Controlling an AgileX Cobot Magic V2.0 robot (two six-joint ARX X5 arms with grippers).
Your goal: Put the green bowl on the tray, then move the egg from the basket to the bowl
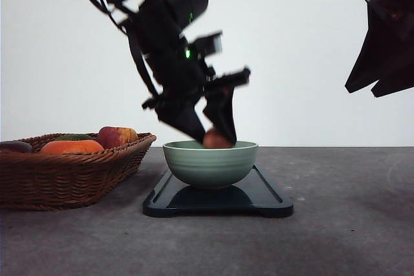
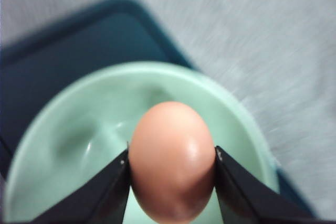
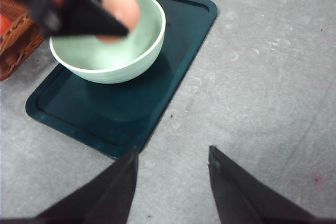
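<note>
I have the egg (image 2: 172, 161) clamped in the left gripper (image 1: 213, 135), one finger (image 2: 102, 192) on each side of it, pinched across its narrow width. Its long axis runs along the fingers, roughly pointing down into the green bowl (image 1: 210, 163).

The relation that matters: the egg sits directly over the bowl's opening, at about rim level in the front view, partly below the rim line. In the left wrist view the bowl floor is right behind the egg, slightly off toward one side of centre. I judge the release needs only a short drop straight down, no sideways correction. I can't tell whether the egg is touching the bowl floor yet.

The bowl stands on the tray (image 1: 268, 198), so I read step one as done.

The right gripper (image 3: 173, 169) hangs parked above bare table beside the tray, fingers partly open, holding nothing. The left arm is clearly the nearer one, so this move is its job.

Count:
- 1 egg
- 1 bowl
- 1 tray
- 1 basket (image 1: 71, 172), left of the tray and well apart from the gripper
- In the basket: 1 apple (image 1: 116, 136), 1 orange fruit (image 1: 72, 147), plus a green item and a dark item I can't identify
</note>
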